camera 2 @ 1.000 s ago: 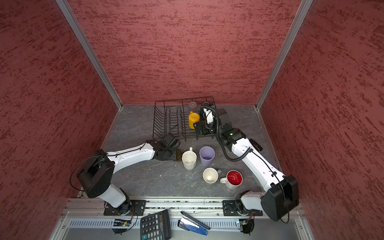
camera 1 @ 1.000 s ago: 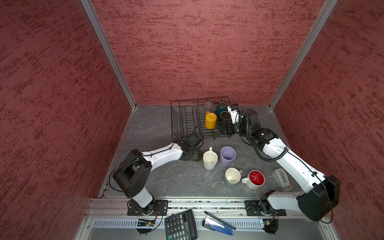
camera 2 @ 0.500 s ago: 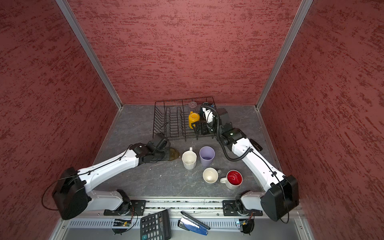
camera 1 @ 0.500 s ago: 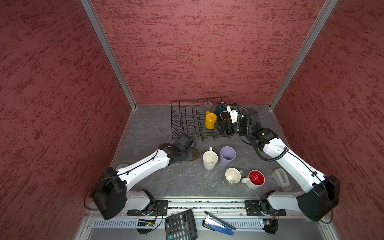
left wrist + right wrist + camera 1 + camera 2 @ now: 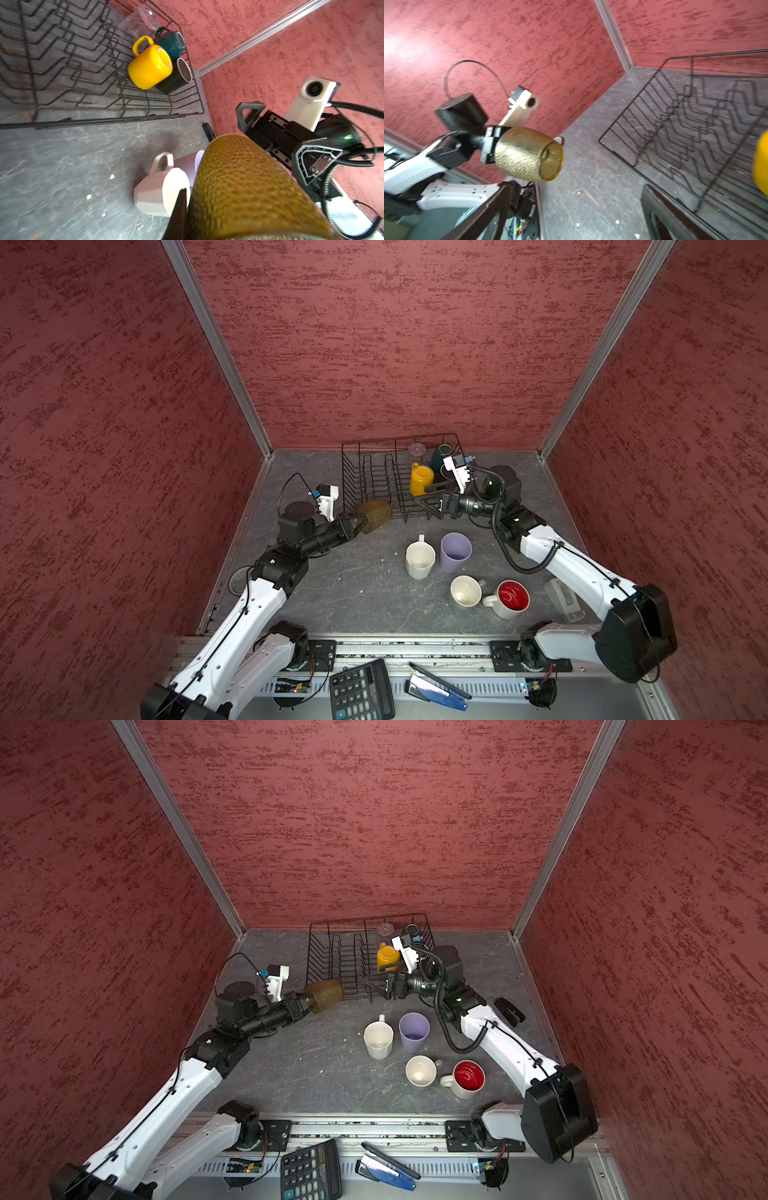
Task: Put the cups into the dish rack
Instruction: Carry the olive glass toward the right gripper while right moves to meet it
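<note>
As far as I can see from here, 4 of the 9 cups are in the dish rack (image 5: pixel 374 483) already, all at its right end: yellow mug (image 5: pixel 421 479), teal mug (image 5: pixel 439 456), clear glass (image 5: pixel 417 450), plus a black mug (image 5: pixel 176 79) that only the left wrist view shows.

No. 5 is in the air. There the left gripper (image 5: pixel 356 524) is clamped on the rim of the olive-brown glass (image 5: pixel 372 515), held on its side w/ the base toward the rack. It sits just beside the rack's near left corner, not yet over the wires. Over at the rack's front edge the right gripper (image 5: pixel 428 497) hangs w/ jaws spread wide, nothing in them.

Left to do: 4 cups upright on the table (image 5: pixel 353 593) in front of the rack, i.e. white faceted mug (image 5: pixel 419 559) and lavender tumbler (image 5: pixel 456 551) side by side. Closer to the arm bases are a pale mug (image 5: pixel 466 591) and the red-inside mug (image 5: pixel 509 599), close together.

So approx halfway, I'd say.
</note>
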